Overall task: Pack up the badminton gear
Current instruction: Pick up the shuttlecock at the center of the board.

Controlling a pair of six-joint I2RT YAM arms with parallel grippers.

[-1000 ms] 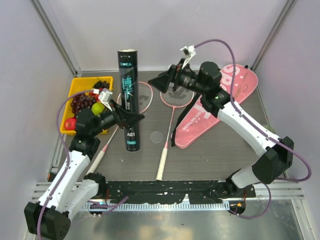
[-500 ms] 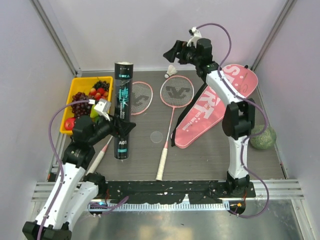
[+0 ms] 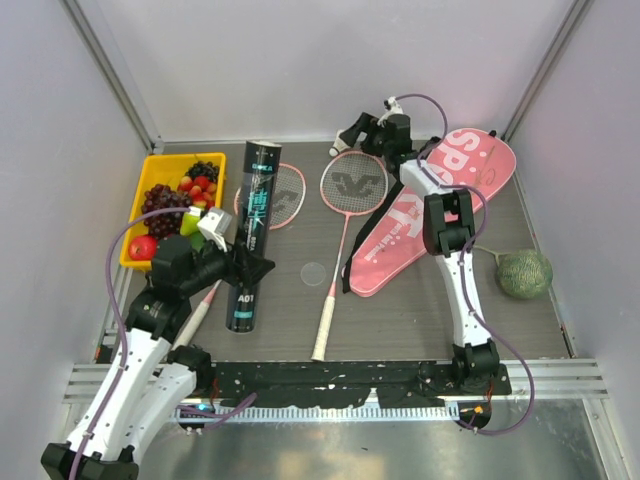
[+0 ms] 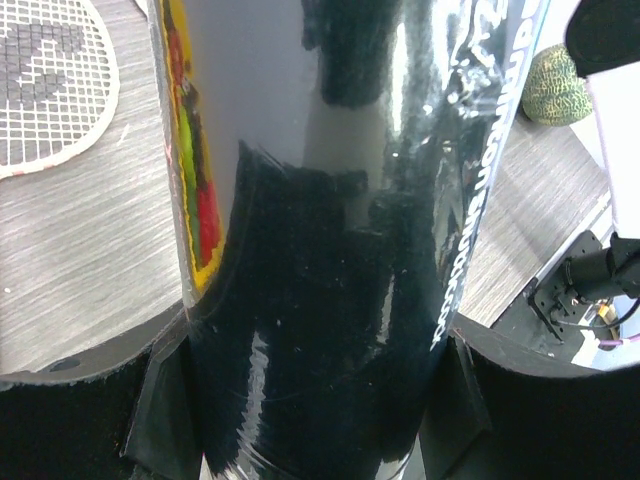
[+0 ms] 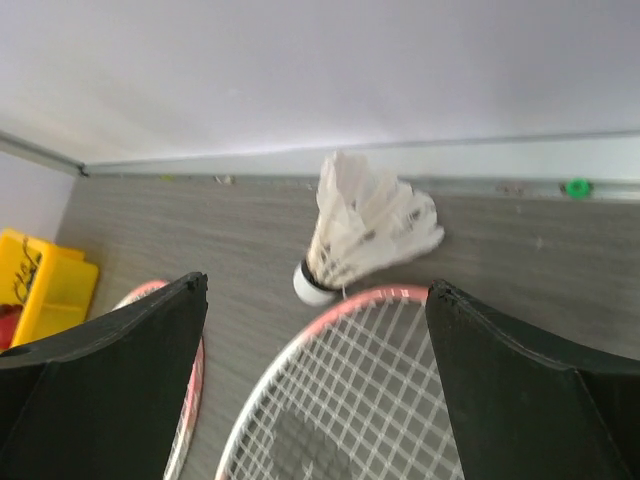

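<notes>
Long dark glossy cylindrical tube (image 3: pixel 252 235): leans tilted beside the yellow fruit tray (image 3: pixel 150 170), clamped around its middle between the left gripper's (image 3: pixel 245 268) jaws. White feather shuttlecock (image 5: pixel 365 240): lies by the back wall at the rim of a pink-framed racket (image 5: pixel 350 400), just ahead of the right gripper (image 5: pixel 318 288). Jaws there spread wide, holding nothing.

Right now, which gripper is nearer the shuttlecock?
Right. The right gripper hangs open just short of the shuttlecock by the back wall; the left gripper grips the dark tube at the near left, well away from it.
</notes>
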